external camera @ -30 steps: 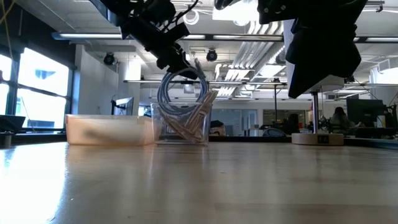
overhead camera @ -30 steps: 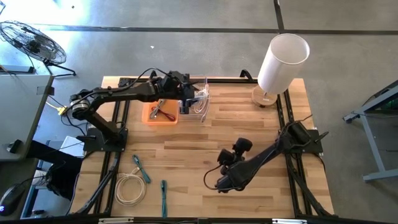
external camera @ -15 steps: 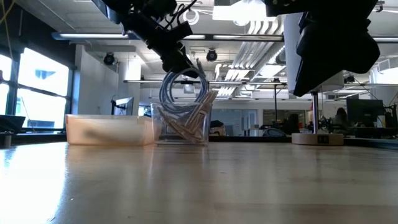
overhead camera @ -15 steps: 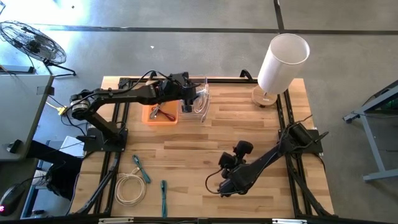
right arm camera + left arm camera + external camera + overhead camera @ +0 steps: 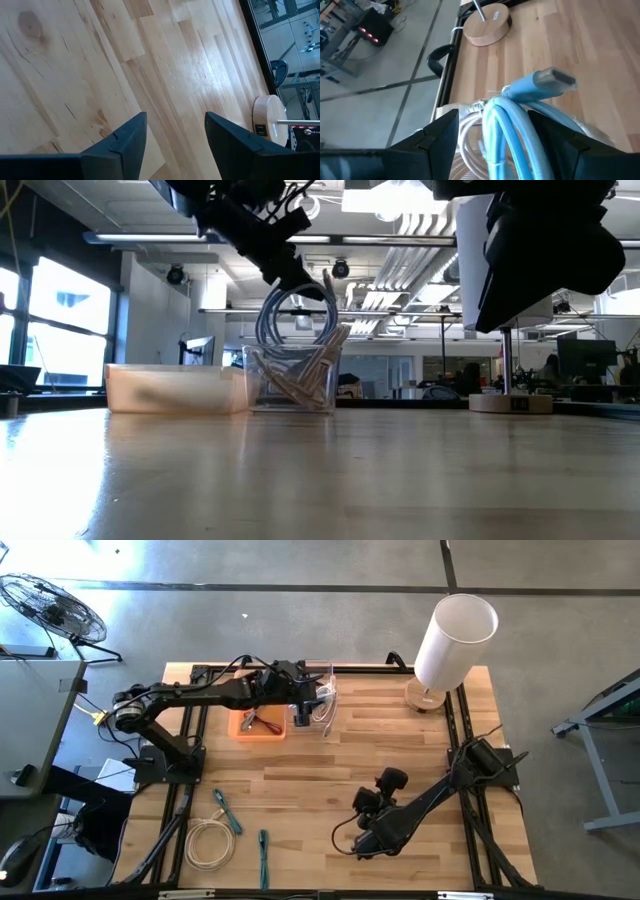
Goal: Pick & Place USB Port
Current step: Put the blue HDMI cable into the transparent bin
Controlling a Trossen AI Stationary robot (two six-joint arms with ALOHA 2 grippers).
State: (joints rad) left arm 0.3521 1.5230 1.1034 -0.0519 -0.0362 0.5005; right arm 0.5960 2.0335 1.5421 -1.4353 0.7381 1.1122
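Item: blue USB cable, coiled, plug end standing free.
Location: in the high view, upper centre of the frame, in and above a clear container just right of an orange tray. In the low view, left of centre, the coil rises out of the container, which also holds pale cables.
Left gripper: fingers part-open, the blue coil passing between them; it appears to have hold of the cable, though contact at the pads is not plainly visible. In the low view it sits at the top of the coil.
Right gripper: lower centre-right of the high view, well apart from the cable, fingers apart over bare wooden table, holding nothing.
Key relation: the coil's loop stands upright, with the plug pointing away beyond the left fingertips. The left arm is by far the nearer, so lowering or release there is judged the coming move.
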